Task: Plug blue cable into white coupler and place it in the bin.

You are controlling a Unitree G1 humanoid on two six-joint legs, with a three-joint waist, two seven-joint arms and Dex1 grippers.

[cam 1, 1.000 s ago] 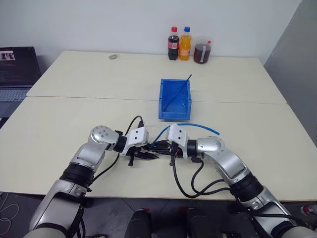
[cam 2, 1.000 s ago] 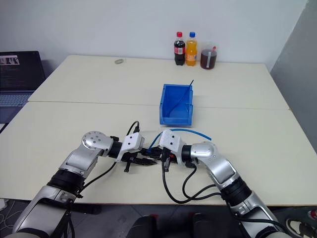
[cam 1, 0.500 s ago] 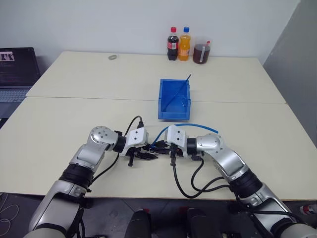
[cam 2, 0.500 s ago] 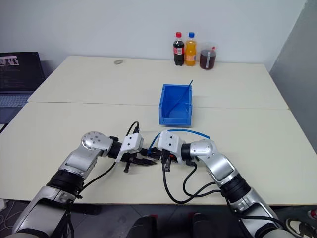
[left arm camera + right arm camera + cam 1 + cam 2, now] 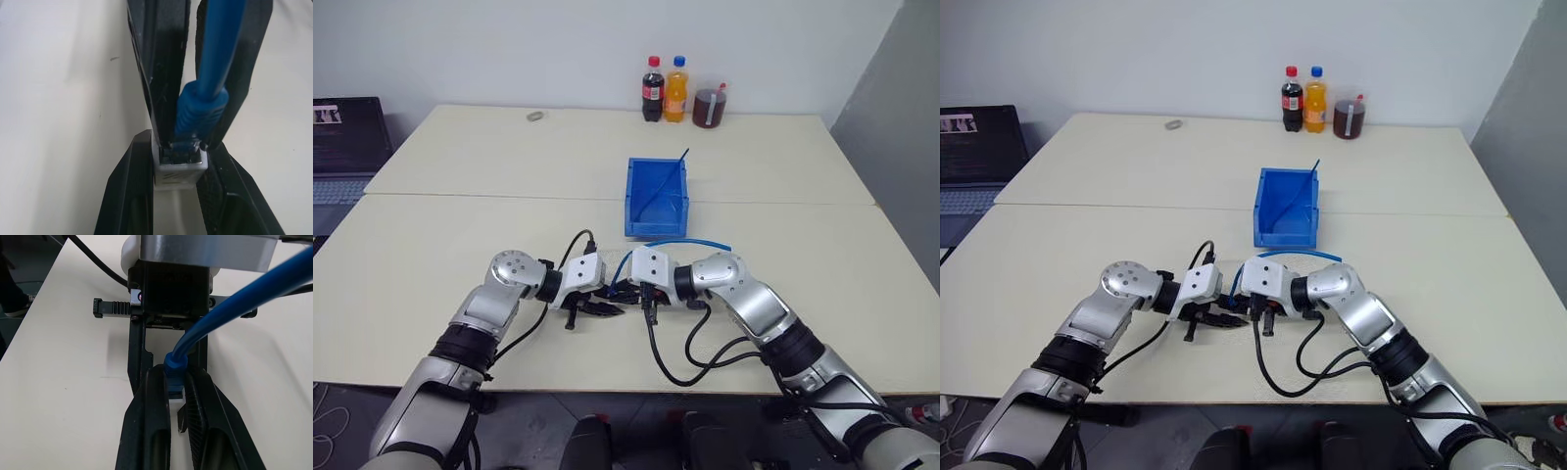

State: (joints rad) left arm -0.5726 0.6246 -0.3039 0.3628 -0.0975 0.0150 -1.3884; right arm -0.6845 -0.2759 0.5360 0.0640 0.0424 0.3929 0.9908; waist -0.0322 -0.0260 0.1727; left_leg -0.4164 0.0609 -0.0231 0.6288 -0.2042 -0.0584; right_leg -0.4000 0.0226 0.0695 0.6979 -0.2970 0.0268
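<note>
My two grippers meet tip to tip just above the table, in front of the bin (image 5: 658,196). The left gripper (image 5: 178,147) is shut on the white coupler (image 5: 178,171), a small white block held between its fingers (image 5: 124,196). The right gripper (image 5: 174,374) is shut on the blue cable (image 5: 230,308) just behind its plug (image 5: 198,115). The plug's tip sits in the coupler's mouth. From there the cable (image 5: 690,243) arcs over the right wrist. The bin is bright blue and stands open past both grippers.
A thin dark-blue stick (image 5: 671,174) leans inside the bin. Two bottles (image 5: 653,88) (image 5: 676,88) and a jar of dark liquid (image 5: 709,106) stand at the table's far edge, with a small ring (image 5: 536,116) far left. A laptop (image 5: 342,147) sits off to the left.
My right wrist has turned and its housing has swung a little toward the left gripper, with the cable's arc following. The left gripper has kept still.
</note>
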